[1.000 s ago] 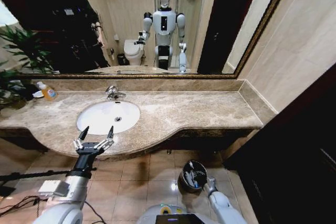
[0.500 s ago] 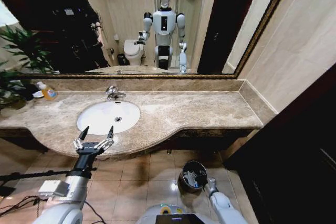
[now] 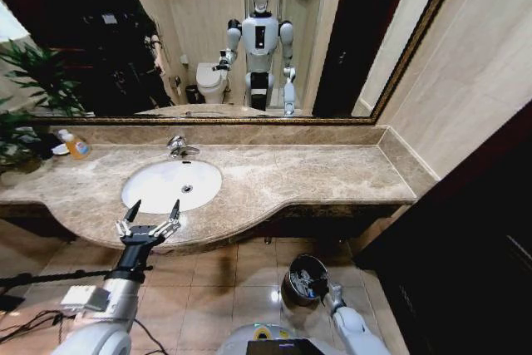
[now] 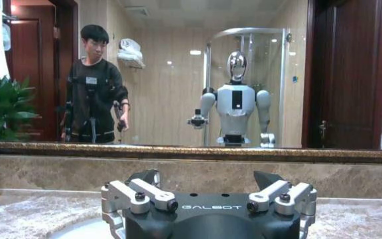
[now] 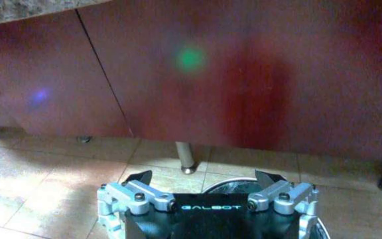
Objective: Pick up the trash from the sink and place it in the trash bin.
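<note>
Left hand (image 3: pixel 153 210) hovered spread open at the desk (image 3: pixel 316 174) edge, just in front of the sink (image 3: pixel 158 189), whose long axis ran left-right. Right hand (image 5: pixel 203 178) hung released over the trash bin (image 3: pixel 293 288) on the floor.

A bathroom: marble-rimmed sink (image 3: pixel 171 185), wall mirror (image 3: pixel 208 35), reflected toilet (image 3: pixel 211 81).

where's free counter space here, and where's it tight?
Free: the beige-brown marble countertop from the white oval sink to the right wall. Tight: the left end, with the orange-filled soap bottle and a green plant; the front rim, where the open left gripper hovers. Right gripper, open, above the round black trash bin.
</note>
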`<state>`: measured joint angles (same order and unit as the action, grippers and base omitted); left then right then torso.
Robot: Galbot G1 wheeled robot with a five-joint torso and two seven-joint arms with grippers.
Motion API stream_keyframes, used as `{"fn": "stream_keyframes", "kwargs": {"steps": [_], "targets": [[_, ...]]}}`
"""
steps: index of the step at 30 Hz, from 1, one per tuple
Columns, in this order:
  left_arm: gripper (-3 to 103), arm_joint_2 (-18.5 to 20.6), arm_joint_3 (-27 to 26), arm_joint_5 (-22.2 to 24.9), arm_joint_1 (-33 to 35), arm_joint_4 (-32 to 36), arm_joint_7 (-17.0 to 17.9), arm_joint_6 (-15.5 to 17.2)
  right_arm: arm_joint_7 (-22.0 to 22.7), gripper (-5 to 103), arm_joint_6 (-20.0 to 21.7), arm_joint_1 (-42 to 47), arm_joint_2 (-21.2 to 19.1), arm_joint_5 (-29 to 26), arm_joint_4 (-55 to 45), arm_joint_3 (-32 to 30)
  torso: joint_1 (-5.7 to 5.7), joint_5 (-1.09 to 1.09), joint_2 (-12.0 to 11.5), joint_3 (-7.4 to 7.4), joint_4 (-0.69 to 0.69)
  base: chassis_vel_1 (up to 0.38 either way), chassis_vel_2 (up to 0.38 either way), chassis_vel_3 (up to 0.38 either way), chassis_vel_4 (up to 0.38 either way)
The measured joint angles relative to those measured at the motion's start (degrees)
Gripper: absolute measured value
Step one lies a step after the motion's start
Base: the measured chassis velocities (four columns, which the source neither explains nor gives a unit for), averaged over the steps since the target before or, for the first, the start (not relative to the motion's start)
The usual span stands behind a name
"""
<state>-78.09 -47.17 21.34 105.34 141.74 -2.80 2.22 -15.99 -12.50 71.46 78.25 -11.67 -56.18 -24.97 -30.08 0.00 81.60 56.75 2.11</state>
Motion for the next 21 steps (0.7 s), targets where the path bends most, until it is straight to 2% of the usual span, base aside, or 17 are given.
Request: {"fn": "stream_keyframes", "kwargs": {"steps": [13, 21], "targets": [[100, 0.0, 0.0, 0.0, 0.0, 0.0, 0.0, 0.0, 0.1, 100, -0.1, 1.0, -0.1, -1.5, -1.8, -0.2, 0.0, 0.0, 0.0, 0.0, 0.0, 0.0, 0.0, 0.0, 0.0], [100, 0.0, 0.0, 0.0, 0.0, 0.0, 0.0, 0.0, 1.8, 100, -1.6, 4.5, -1.5, -4.4, -8.1, -0.3, 0.0, 0.0, 0.0, 0.0, -0.01, 0.0, 0.0, 0.0, 0.0]]}}
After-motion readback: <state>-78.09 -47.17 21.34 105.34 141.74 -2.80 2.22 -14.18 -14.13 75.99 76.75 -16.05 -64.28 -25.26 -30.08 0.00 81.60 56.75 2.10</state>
